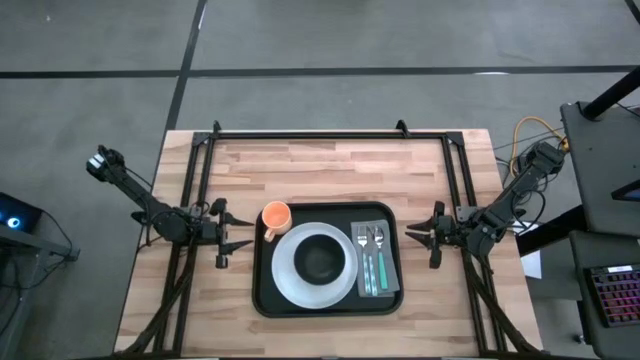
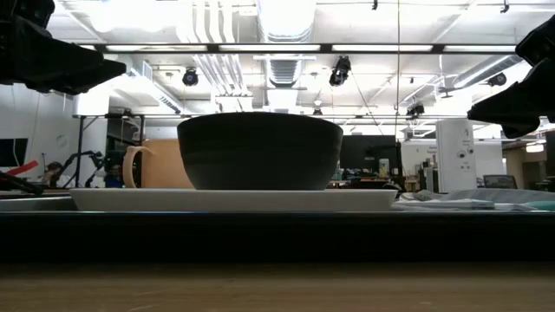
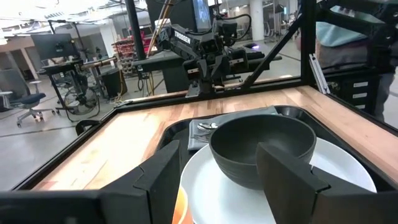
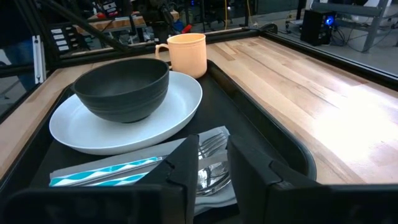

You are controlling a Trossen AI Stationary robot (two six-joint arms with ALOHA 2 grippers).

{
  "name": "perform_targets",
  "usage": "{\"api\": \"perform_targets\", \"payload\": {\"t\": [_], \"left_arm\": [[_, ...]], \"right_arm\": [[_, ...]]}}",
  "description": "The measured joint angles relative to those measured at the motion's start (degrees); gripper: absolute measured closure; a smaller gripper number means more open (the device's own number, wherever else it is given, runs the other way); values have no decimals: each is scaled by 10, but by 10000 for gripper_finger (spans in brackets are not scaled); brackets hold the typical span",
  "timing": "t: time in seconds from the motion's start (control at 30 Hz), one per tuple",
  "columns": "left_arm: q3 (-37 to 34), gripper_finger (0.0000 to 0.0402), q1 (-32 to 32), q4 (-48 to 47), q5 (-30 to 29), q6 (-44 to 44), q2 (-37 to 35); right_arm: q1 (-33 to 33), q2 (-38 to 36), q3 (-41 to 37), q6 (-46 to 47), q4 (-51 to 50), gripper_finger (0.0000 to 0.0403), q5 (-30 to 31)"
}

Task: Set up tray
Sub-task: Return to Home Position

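Large matte-black rectangular tray, rounded corners, raised rim (image 1: 325, 309), lay flat on the pale wood-plank bench (image 1: 320, 165), midway between the arms. Left pincer (image 1: 243, 232) gaped wide, empty, just off the tray's left rim; right pincer (image 1: 412, 234) stood narrowly parted, empty, off its right rim.

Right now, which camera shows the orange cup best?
The right wrist view: the orange cup stands whole, handle showing, beside the plate. The high view shows its rim from above; the low view, part behind the bowl; the left wrist view, a sliver.
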Motion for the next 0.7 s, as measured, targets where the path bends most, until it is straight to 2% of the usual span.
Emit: {"api": "perform_targets", "payload": {"t": [0.23,0.7], "left_arm": [[0,214,0,0,0,0,0],[0,214,0,0,0,0,0]], "right_arm": [[0,0,0,0,0,334,0],[0,0,0,0,0,318,0]]}}
